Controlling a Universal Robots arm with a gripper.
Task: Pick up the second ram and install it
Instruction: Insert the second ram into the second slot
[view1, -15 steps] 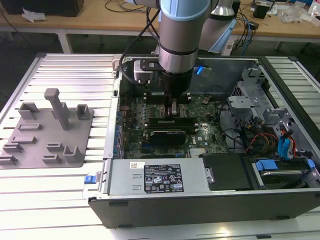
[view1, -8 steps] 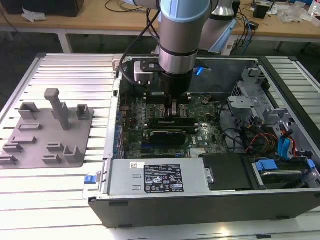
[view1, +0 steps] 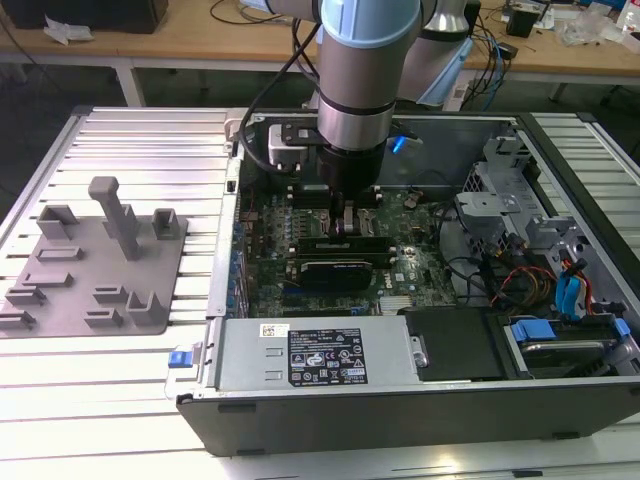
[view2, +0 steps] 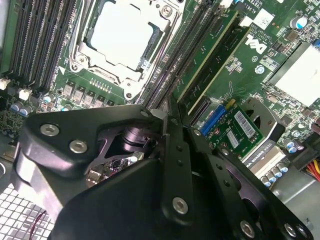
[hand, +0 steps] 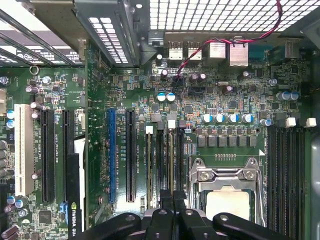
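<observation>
My gripper (view1: 345, 220) reaches down into the open computer case (view1: 215, 300), over the memory slots of the motherboard (view1: 270, 250). In both wrist views its fingers stand pressed together near the middle of the second ram (view2: 212, 50) (hand: 171, 160), a thin green stick standing in its slot. The gripper (view2: 170, 112) (hand: 173, 197) looks shut on the stick's top edge, and the fingers hide the contact itself. Another green stick (view2: 223, 66) (hand: 149, 165) sits in the neighbouring slot.
A grey fixture plate (view1: 90, 270) lies on the slatted table at the exterior view's left. The black expansion card (view1: 340, 268) lies just in front of the gripper. The processor socket (hand: 227, 200) is beside the slots. The drive cage (view1: 500, 190) and cables fill the case's right side.
</observation>
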